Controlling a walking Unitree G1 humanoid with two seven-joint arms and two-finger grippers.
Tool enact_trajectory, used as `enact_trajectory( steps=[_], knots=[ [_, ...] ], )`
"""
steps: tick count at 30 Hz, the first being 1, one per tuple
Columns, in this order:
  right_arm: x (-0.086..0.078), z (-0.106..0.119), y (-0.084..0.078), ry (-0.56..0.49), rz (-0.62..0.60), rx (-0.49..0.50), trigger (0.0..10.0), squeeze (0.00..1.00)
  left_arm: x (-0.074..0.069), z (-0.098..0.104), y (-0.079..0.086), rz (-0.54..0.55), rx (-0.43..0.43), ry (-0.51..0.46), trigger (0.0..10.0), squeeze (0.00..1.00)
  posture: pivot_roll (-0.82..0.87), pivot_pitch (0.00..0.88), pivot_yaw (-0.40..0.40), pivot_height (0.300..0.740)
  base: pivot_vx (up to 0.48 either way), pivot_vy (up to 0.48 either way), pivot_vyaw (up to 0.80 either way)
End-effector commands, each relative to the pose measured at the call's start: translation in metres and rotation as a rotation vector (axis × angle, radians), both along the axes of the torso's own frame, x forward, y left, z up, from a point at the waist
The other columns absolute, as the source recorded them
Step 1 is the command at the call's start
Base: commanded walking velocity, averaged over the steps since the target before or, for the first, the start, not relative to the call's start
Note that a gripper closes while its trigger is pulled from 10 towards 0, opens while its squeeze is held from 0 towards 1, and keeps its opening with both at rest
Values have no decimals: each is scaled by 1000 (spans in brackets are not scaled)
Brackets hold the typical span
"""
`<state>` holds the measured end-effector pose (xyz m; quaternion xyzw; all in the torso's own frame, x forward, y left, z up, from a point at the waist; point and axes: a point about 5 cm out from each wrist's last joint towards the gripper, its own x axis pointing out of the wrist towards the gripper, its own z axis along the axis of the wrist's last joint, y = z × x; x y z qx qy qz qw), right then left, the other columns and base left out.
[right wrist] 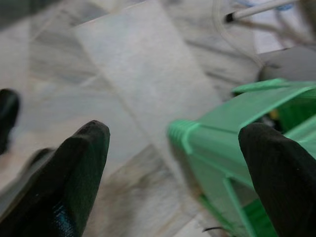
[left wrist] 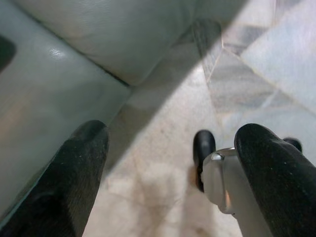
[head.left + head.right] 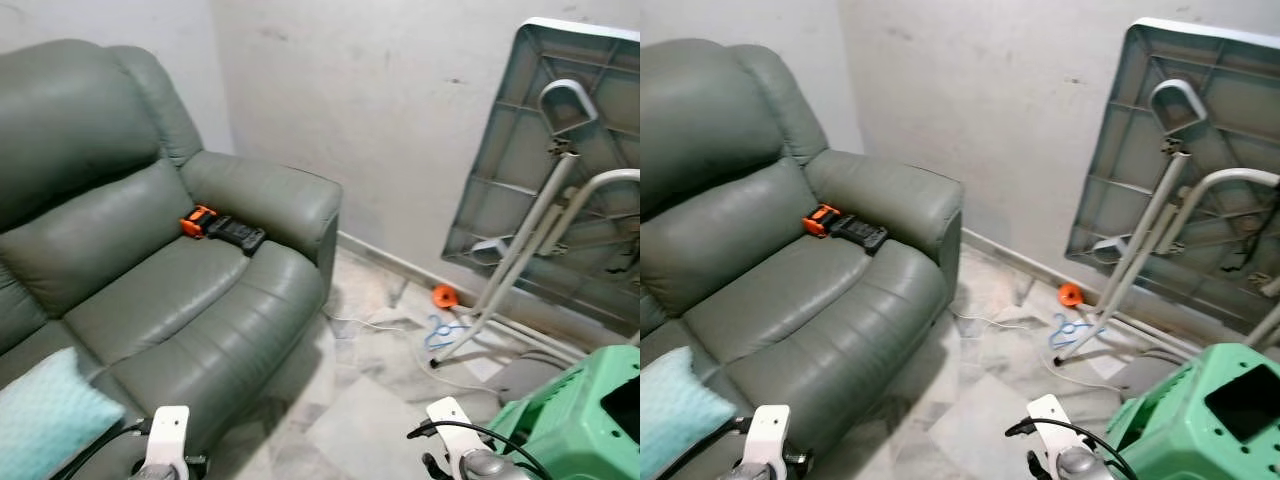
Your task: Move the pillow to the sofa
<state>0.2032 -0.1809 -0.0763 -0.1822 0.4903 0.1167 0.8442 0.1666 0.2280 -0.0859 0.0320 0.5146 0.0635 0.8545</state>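
A light teal pillow [image 3: 45, 420] lies on the seat of the grey-green leather sofa [image 3: 170, 300] at the lower left, partly cut off by the frame edge. Both arms hang low at the bottom of the eye views, with only their white wrist parts showing. My left gripper [image 2: 173, 182] is open over the floor beside the sofa's front, with nothing between its fingers. My right gripper [image 1: 173, 177] is open above the tiles, next to a green plastic stool [image 1: 256, 143], and holds nothing.
An orange and black tool [image 3: 222, 230] rests on the sofa seat by the armrest. A folded table [image 3: 560, 170] leans on the wall at the right. An orange object [image 3: 444, 295], a blue hanger [image 3: 440, 330] and a white cable lie on the marble floor.
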Motion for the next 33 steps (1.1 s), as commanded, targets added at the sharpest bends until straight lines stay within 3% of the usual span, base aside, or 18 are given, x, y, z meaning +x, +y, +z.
enact_trajectory(
  steps=[1,14,19,27,33],
  knots=[
    [1,1,-5,-3,-8,-6,10000,0,5,2,-2,-13,4,-12,10000,0,-3,0,15,740,266,0,-681],
    [2,2,-4,-7,-4,-7,10000,0,6,2,-1,-13,8,-14,10000,0,-5,0,16,740,264,0,-675],
    [2,2,-4,-12,-3,-7,10000,0,5,3,2,-18,21,-11,10000,0,-3,0,15,740,0,0,0],
    [4,3,-5,-33,-19,-3,10000,0,-1,2,9,40,-29,-39,10000,0,8,0,6,740,0,0,0],
    [7,5,-7,-96,-114,34,10000,0,8,7,11,61,-53,-85,10000,0,17,0,-4,740,0,0,0]
  ],
)
